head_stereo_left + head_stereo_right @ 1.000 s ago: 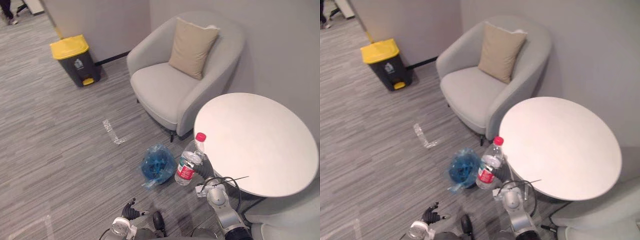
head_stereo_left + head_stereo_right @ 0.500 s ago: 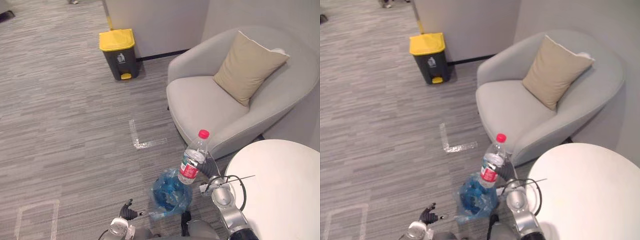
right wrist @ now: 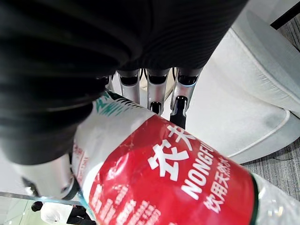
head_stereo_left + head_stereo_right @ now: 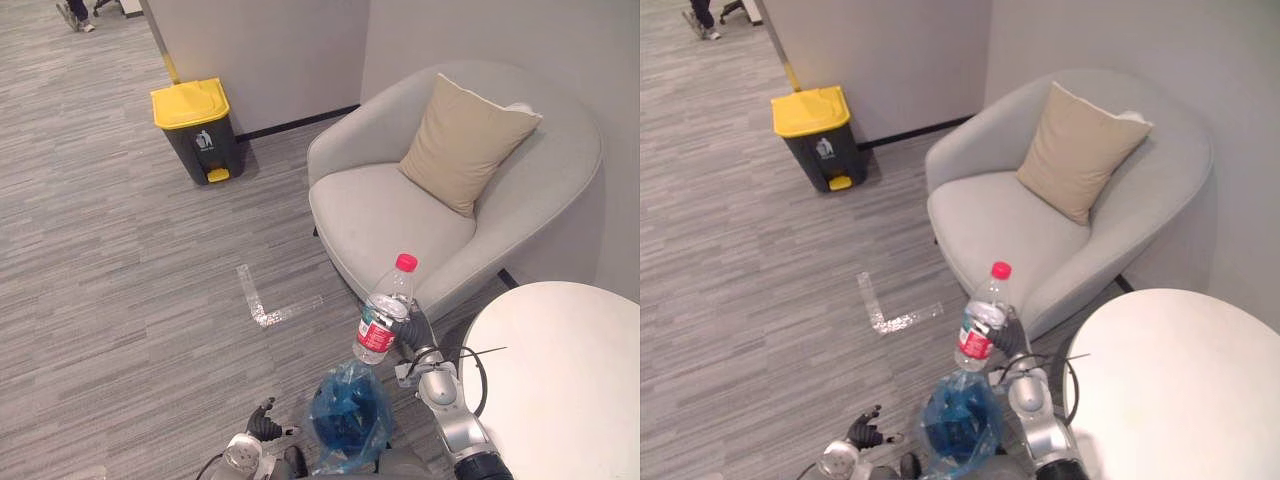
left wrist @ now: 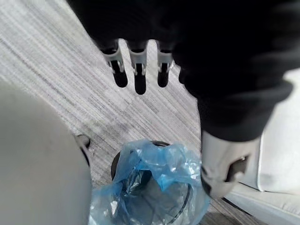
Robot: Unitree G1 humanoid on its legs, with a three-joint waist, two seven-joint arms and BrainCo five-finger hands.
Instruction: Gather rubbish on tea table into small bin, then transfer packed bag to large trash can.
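Note:
A clear plastic bottle [image 4: 385,318] with a red cap and red label stands upright in the air, with my right hand [image 4: 418,336] shut round its lower part. In the right wrist view the label [image 3: 178,178] sits against the curled fingers [image 3: 153,92]. Just below the bottle is the small bin lined with a blue bag [image 4: 349,424], seen also from the left wrist [image 5: 150,183]. My left hand [image 4: 262,426] hangs low beside the bin, fingers [image 5: 136,70] relaxed and holding nothing. The large trash can [image 4: 193,128], dark with a yellow lid, stands far off by the wall.
The round white tea table [image 4: 570,385] is at my right. A grey armchair [image 4: 400,215] with a beige cushion [image 4: 465,140] stands behind the bottle. A tape mark [image 4: 262,300] lies on the carpet. A person's legs [image 4: 75,12] show far back.
The camera has swung, shifting the whole scene. My right hand keeps hold of the bottle, which was beside the bin a second ago and now hangs over it.

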